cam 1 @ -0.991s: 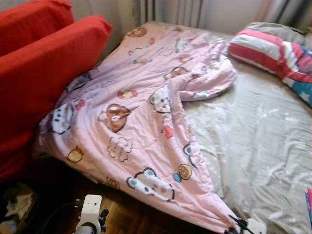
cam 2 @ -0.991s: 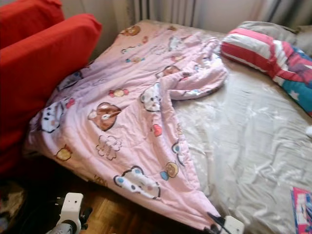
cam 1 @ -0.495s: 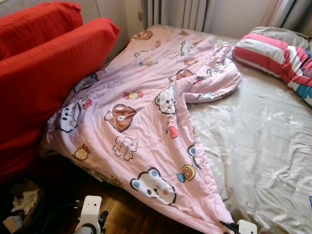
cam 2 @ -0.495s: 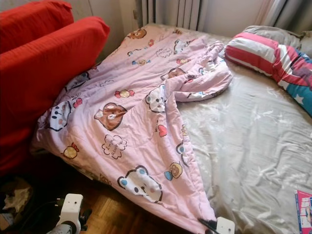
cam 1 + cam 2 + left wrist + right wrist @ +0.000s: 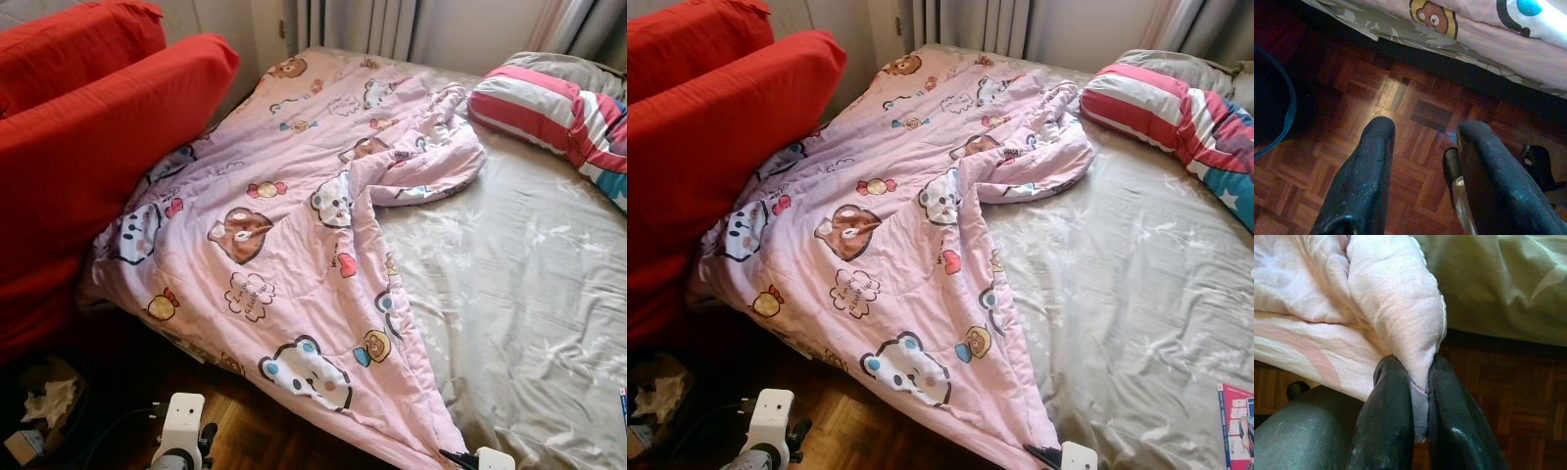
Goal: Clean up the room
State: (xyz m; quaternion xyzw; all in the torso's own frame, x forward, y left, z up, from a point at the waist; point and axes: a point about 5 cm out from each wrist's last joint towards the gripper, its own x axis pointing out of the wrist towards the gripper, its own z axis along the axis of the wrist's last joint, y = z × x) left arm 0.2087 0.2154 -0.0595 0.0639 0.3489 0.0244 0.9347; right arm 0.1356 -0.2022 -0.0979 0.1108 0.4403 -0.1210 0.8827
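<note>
- While the left gripper point(image 5: 1420, 171) hangs spread over parquet floor point(image 5: 1400, 98), red sofa cushions point(image 5: 108, 127) crowd the pink cartoon quilt point(image 5: 294, 245) on the left;
- right gripper point(image 5: 1418, 401) pinches its near corner at the bed's near edge; thin hem could slip if tugged;
- rightward, bare beige sheet point(image 5: 519, 284) offers room; striped pillow point(image 5: 549, 98) far right.

The striped pillow point(image 5: 554, 108) runs off the right edge of the head views, and the red cushions point(image 5: 98, 147) are cut by the left and top edges. A pink book point(image 5: 1236, 426) shows as a sliver at the right edge, its cover too small to read. The right tool point(image 5: 1418, 396) hides the quilt point(image 5: 294, 235) corner pinched between its fingers, and the dark heap on the floor point(image 5: 39, 401) by the cushions is too dim to tell.
</note>
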